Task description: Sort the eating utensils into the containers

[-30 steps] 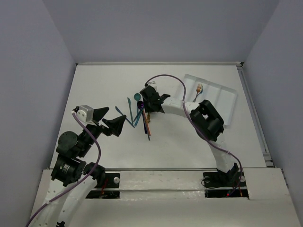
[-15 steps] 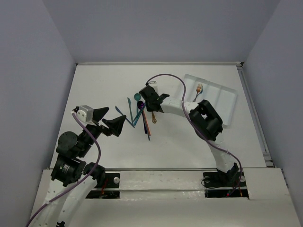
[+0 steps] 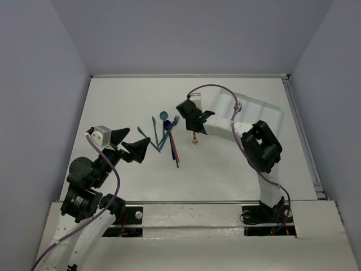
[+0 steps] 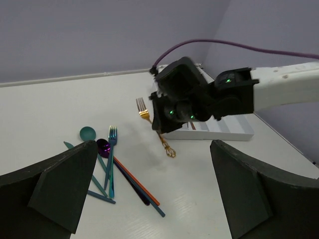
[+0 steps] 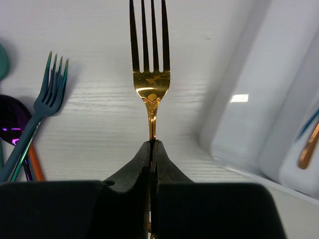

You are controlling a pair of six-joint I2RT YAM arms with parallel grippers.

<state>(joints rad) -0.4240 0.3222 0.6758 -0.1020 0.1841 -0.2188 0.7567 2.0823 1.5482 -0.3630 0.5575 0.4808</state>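
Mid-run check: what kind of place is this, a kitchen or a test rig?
Probably an enclosed robot test booth, not a kitchen: bare lavender walls box in a white table, and the left arm and right arm are bolted at its near edge.

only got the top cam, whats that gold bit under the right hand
observer: a gold fork; the right hand is shut on its stem just below the head, tines pointing away from the wrist.
operator: is it lifted or dragging
observer: looks clear of the table: the left wrist view shows it slanting in the air, tines up, ornate end low.
operator: anything sorted yet
observer: the tray compartment nearest the fork looks bare where visible; the next holds an orange-gold handle.
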